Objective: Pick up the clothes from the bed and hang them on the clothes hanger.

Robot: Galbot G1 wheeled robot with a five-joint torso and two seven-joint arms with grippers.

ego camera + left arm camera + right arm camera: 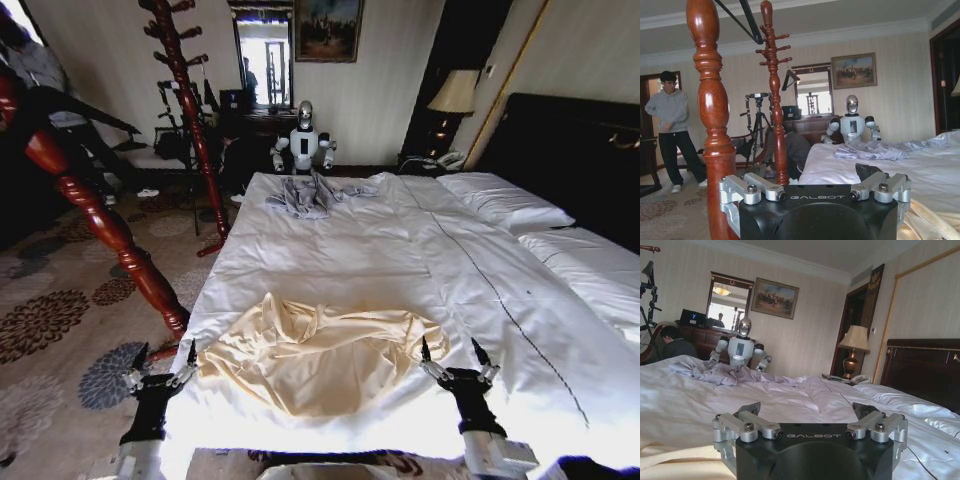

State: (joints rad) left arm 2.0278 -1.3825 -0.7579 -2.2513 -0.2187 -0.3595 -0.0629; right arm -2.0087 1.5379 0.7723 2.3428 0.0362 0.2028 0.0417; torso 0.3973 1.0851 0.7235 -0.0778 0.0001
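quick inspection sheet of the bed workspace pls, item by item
surface: bed, white sheets rumpled, white pillows by the dark headboard
job's things: cream garment crumpled at the near edge; black hanger hung on the far coat stand
clutter: grey garment at the far end
grippers: left gripper open beside the garment's left edge; right gripper open at its right edge; neither touches it
cables: thin dark cable across the right side of the bed
surroundings: second robot, mirror, painting, lamp, tripod
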